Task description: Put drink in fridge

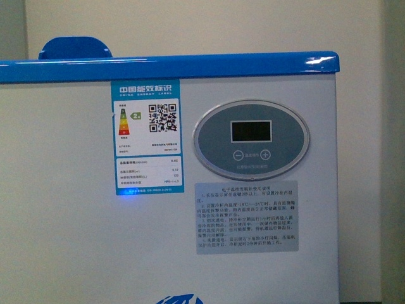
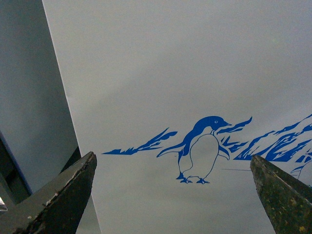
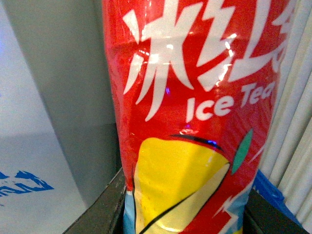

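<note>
Fridge (image 1: 63,221) fills front view, blue rim across top, inside not visible; oval display panel (image 1: 251,139) centre-right. Drink (image 3: 195,97), red label hiding contents, clamped between right gripper (image 3: 185,214) fingers. Left gripper (image 2: 171,157) spread wide, empty, facing penguin decal (image 2: 202,148).

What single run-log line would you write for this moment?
left claw: open, empty, facing fridge | right claw: shut on drink | drink: not yet in fridge
</note>
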Robot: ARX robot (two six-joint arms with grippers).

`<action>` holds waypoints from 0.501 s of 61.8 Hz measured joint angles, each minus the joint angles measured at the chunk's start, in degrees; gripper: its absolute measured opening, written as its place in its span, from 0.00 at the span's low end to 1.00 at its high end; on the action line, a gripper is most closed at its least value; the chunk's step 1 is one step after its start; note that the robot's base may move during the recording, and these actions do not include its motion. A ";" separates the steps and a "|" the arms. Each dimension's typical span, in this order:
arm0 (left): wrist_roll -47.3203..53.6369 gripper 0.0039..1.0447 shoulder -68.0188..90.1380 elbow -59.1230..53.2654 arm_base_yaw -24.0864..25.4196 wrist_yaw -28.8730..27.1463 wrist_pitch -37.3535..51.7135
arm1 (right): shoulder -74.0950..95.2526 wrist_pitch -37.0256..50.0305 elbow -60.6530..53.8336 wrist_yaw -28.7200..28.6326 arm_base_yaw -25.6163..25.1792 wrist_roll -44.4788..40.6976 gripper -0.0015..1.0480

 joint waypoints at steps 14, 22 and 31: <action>0.00 0.92 0.00 0.00 0.00 0.02 0.00 | -0.04 0.00 -0.24 0.00 0.04 0.00 0.38; 0.02 0.92 0.00 0.00 0.00 0.00 0.00 | -0.07 0.00 -0.24 0.02 0.04 0.00 0.38; 0.00 0.92 0.00 0.00 0.00 0.00 0.00 | -0.07 0.00 -0.24 0.00 0.04 0.02 0.38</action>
